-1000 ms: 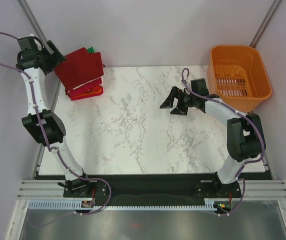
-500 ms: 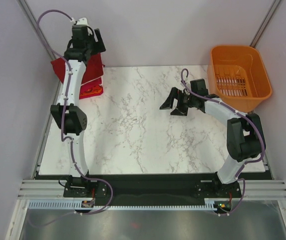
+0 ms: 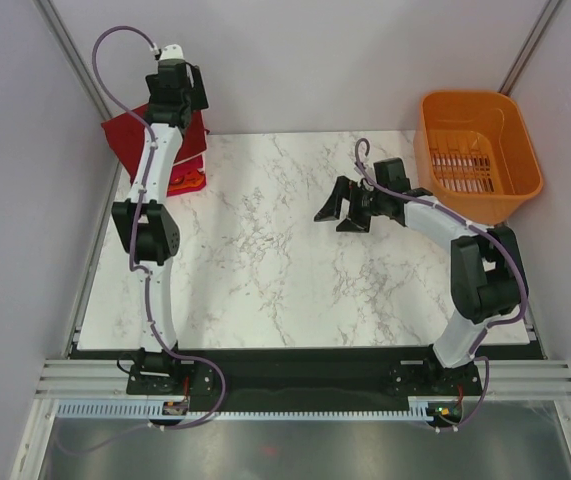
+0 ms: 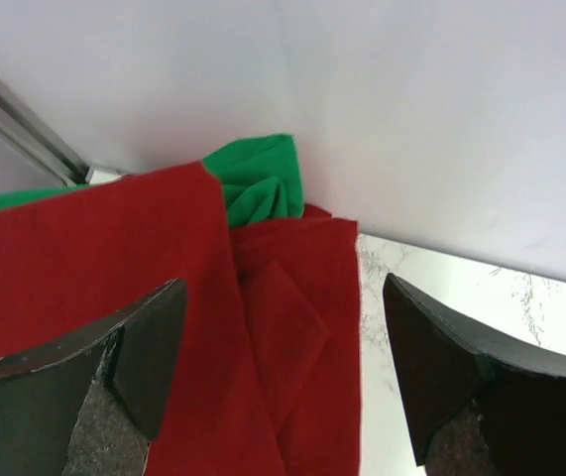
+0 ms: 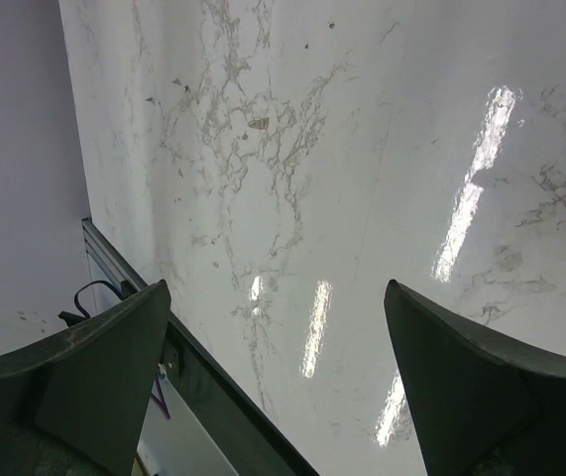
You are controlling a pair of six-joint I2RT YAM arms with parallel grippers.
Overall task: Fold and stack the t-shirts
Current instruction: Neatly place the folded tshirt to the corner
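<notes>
Stack of folded t-shirts (image 3: 187, 150) in the upper left of the overhead view, at the far left corner of a white marble table (image 3: 265, 260). A dark red shirt (image 4: 84, 258) lies on top. Pink-red and orange layers (image 3: 190, 182) show along the stack's lower edge.

In the left wrist view, a green shirt (image 4: 258, 178) peeks out behind the red cloth, bunched against the back wall. The red top layer looks uneven, with one flap lying over another.

The left gripper (image 4: 284, 288) hovers over the stack with its jaws wide apart and nothing between them. The right gripper (image 3: 340, 215) hangs right of centre in the overhead view. Its jaws are also spread wide, holding nothing, with only marble below.

An orange plastic basket (image 3: 427, 150) sits in the upper right. No cloth shows inside it, and no loose shirt lies on the marble.

The task appears nearly finished, or finished, since every visible shirt is in the one pile. What may remain is tidying the top red layer and the bunched green edge.
</notes>
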